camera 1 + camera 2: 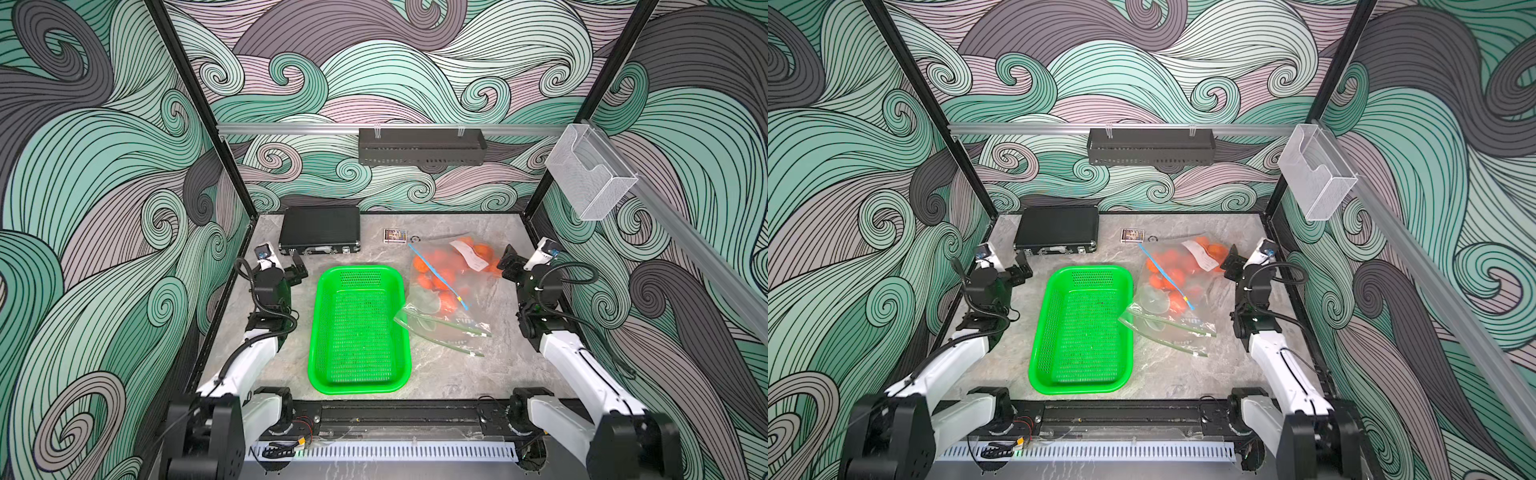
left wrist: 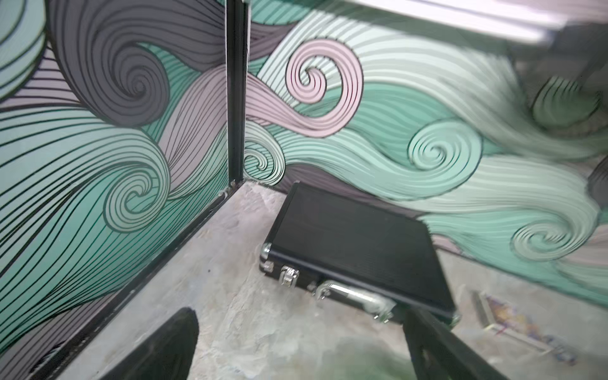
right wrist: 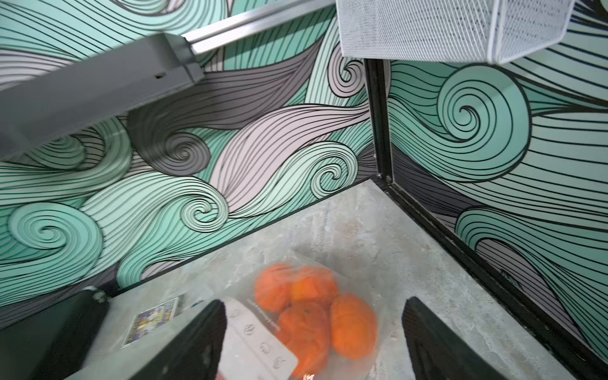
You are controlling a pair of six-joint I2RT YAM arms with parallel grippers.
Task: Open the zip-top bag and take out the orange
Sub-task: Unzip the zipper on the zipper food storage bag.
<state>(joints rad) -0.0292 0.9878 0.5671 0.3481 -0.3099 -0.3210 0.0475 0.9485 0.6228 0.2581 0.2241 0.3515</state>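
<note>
A clear zip-top bag (image 1: 451,272) (image 1: 1183,270) with a blue zip strip (image 1: 436,274) lies right of the basket, full of oranges (image 1: 432,278) (image 3: 306,325) and bearing a white label (image 3: 253,342). Its near end shows crumpled clear plastic with green zip edges (image 1: 444,330); I cannot tell if that is a second bag. My right gripper (image 1: 508,259) (image 1: 1231,259) (image 3: 314,304) hangs mostly open high above the bag's far right end, with the oranges well below its jaws. My left gripper (image 1: 297,268) (image 1: 1019,270) (image 2: 301,311) is open and empty by the black case, far from the bag.
A green mesh basket (image 1: 357,332) (image 1: 1079,332) sits mid-table, empty. A shut black case (image 1: 320,228) (image 2: 355,243) lies at the back left. A small printed card (image 1: 395,235) (image 3: 153,317) and a ring (image 1: 415,239) lie behind the bag. A black shelf (image 1: 422,145) and a wire holder (image 1: 590,174) hang on the rails.
</note>
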